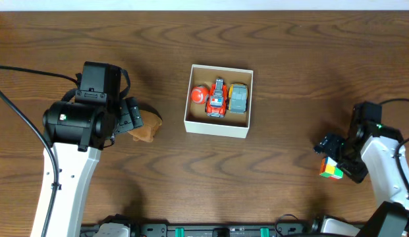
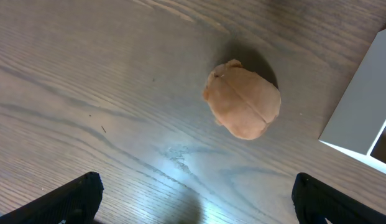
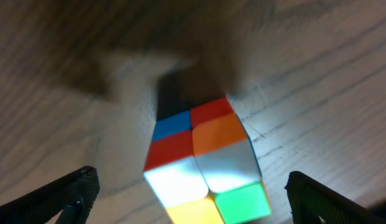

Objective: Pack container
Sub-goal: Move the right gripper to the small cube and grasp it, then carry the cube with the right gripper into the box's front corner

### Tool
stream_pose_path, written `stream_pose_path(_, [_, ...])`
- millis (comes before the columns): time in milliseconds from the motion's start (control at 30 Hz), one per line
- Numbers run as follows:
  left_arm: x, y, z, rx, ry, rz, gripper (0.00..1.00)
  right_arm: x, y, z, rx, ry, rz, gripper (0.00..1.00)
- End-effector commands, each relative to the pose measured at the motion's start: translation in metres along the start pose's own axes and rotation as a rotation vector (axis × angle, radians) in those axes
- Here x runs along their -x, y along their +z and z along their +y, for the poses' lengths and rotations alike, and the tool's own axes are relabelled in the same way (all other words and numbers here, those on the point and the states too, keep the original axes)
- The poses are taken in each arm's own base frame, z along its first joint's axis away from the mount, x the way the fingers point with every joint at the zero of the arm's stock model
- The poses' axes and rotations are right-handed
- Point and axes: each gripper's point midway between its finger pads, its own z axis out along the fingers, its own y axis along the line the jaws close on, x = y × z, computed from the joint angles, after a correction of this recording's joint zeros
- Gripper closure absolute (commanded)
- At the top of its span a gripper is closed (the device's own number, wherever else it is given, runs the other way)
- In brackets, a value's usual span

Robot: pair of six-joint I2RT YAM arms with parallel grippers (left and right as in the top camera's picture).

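Tabletop (image 1: 290,52) of grained wood: left gripper (image 2: 208,198) open beside rounded tan lump (image 2: 242,102), right gripper (image 3: 206,196) open over glossy colour-tiled cube (image 3: 205,168).

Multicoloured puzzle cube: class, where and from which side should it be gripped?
Probably across two opposite flat side faces of the multicoloured puzzle cube, from above: it stands free on the wooden table, and the open right claw hangs over it, a finger each side.
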Motion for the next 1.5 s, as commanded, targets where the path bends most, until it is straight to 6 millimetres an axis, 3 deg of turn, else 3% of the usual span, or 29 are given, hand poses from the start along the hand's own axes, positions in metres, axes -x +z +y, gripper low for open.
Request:
stream_pose_path(0, [-0.001,0.002,0.0,0.0,-0.014,0.013,0.02,-0.004,0.007,0.0,0.014,-0.007,0.004,0.01])
stream_pose_path(300, [-0.001,0.002,0.0,0.001,-0.014,0.014,0.02,0.002,0.023,0.002,0.029,-0.006,-0.054,0.03])
stream_pose_path(367, [-0.001,0.002,0.0,0.0,-0.014,0.013,0.02,0.004,0.024,0.003,0.033,-0.014,-0.063,0.09])
stream_pose_path(533, [-0.001,0.002,0.0,0.001,-0.014,0.014,0.02,0.004,0.024,0.003,0.034,-0.016,-0.064,0.35])
stream_pose_path(700, [-0.001,0.002,0.0,0.001,-0.014,0.014,0.02,0.004,0.024,0.003,0.034,-0.016,-0.063,0.46])
stream_pose_path(900, [-0.001,0.002,0.0,0.001,-0.014,0.014,0.02,0.004,0.024,0.004,0.036,-0.016,-0.066,0.7])
stream_pose_path(1167, [-0.001,0.002,0.0,0.001,-0.014,0.014,0.02,0.006,0.023,0.005,0.04,-0.018,-0.072,0.72])
stream_pose_path(1400, [-0.001,0.002,0.0,0.001,-0.015,0.014,0.02,0.016,0.0,0.031,0.08,-0.101,-0.109,0.78])
stream_pose_path(1467, [-0.001,0.002,0.0,0.0,-0.015,0.013,0.02,0.021,-0.016,0.046,0.099,-0.145,-0.134,0.88])
